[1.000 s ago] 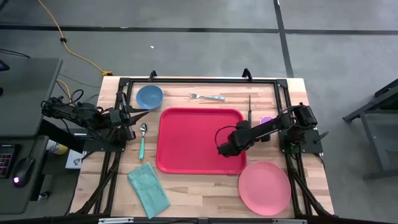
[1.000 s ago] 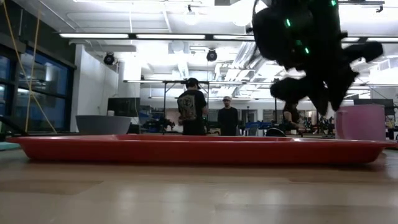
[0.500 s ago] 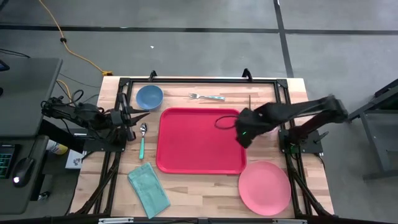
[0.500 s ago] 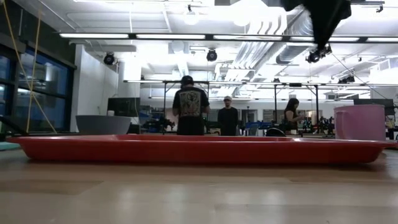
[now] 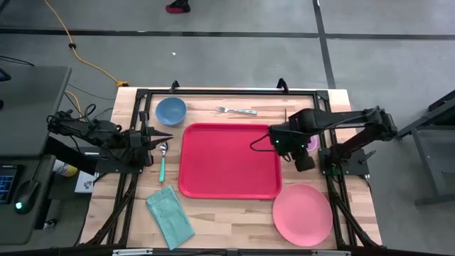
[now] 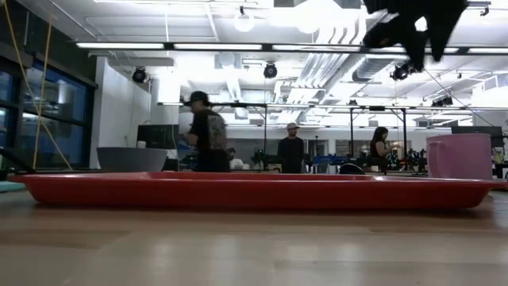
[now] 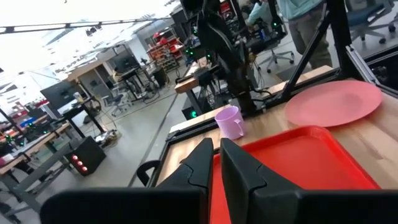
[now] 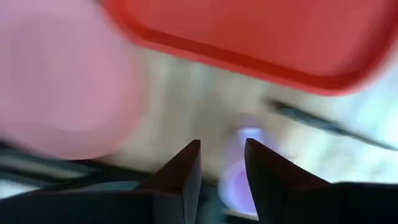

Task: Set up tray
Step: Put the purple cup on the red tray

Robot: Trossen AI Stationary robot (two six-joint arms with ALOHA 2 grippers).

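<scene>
Since a second ago the right gripper [image 5: 293,148] has lifted off the tray [image 5: 227,160], jaws parted and empty, above the cup [image 8: 239,174] beside it; that looks the next pickup.

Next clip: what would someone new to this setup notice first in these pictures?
The big red tray lies empty in the middle of the table, with tableware all round it: a blue bowl and fork at the far edge, a pink plate at the near right corner. The right hand hangs raised beside the tray's right rim, over the lilac cup, fingers a little apart and holding nothing. The left hand waits at the table's left edge.
</scene>
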